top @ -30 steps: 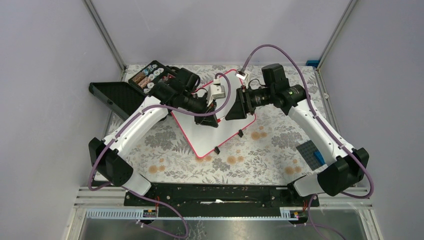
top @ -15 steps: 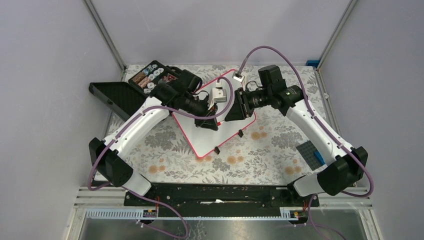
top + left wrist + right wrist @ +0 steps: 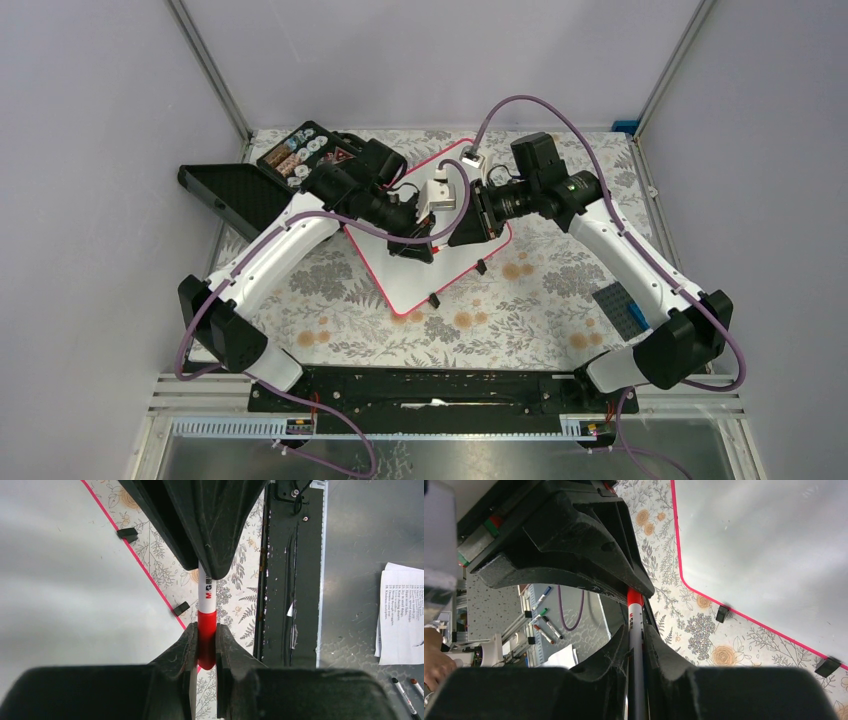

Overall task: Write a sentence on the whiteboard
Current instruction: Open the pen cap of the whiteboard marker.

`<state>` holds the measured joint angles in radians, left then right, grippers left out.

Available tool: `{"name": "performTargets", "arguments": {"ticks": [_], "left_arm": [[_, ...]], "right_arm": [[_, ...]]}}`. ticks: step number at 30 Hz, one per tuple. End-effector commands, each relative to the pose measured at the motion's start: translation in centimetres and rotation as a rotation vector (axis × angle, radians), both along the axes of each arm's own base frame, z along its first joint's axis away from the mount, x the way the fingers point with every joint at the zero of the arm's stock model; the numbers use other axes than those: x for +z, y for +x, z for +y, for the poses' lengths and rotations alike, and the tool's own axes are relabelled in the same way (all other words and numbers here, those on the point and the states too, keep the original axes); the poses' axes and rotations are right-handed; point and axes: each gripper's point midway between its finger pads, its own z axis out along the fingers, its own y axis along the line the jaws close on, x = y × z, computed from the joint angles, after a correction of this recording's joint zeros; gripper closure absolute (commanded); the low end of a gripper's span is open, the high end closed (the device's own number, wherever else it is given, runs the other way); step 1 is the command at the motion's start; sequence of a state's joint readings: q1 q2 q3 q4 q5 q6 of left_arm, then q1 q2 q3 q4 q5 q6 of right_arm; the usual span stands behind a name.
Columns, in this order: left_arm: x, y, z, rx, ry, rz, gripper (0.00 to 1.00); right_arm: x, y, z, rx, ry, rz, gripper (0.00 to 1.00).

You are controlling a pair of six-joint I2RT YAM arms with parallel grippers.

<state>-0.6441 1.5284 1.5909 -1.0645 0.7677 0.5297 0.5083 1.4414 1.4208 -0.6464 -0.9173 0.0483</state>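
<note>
The right arm [image 3: 620,250] has barely moved over the whiteboard [image 3: 410,285] since a second ago, bringing its wrist only slightly closer to the left claw [image 3: 206,637]. The right claw [image 3: 636,637], wide open a second ago, is now narrow, with its fingers against the white barrel of the marker [image 3: 207,592]. The purple cable [image 3: 520,98] also leans further left.

I see the whiteboard [image 3: 412,282] lying flat on the floral tablecloth [image 3: 330,300], turned diagonally to the table edges. Its surface is white and blank, with rounded corners and a thin red-pink rim. Two black clip feet [image 3: 434,300] sit on its near right edge. The marker [image 3: 206,591] has a white printed barrel and a red end [image 3: 207,642]. The left gripper [image 3: 206,629] clamps the red end; the right gripper [image 3: 636,632] has its fingers flanking the barrel.
</note>
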Motion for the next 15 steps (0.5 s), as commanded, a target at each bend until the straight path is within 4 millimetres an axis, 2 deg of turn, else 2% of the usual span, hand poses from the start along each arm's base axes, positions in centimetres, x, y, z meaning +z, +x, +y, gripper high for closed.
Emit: {"name": "performTargets", "arguments": {"ticks": [1, 6, 9, 15], "left_arm": [[1.5, 1.3, -0.5, -0.016, -0.016, -0.111, 1.00], [1.4, 1.4, -0.4, -0.007, 0.000, -0.119, 1.00], [0.7, 1.3, 0.0, 0.003, 0.023, -0.104, 1.00], [-1.9, 0.4, 1.7, 0.019, 0.099, -0.076, 1.00]], "right_arm": [[0.5, -1.0, 0.5, 0.043, 0.007, 0.001, 0.86], [0.9, -0.9, 0.5, 0.042, 0.012, -0.008, 1.00], [1.7, -0.6, 0.0, 0.028, 0.020, -0.043, 1.00], [3.3, 2.0, -2.5, -0.052, 0.041, -0.040, 1.00]]}}
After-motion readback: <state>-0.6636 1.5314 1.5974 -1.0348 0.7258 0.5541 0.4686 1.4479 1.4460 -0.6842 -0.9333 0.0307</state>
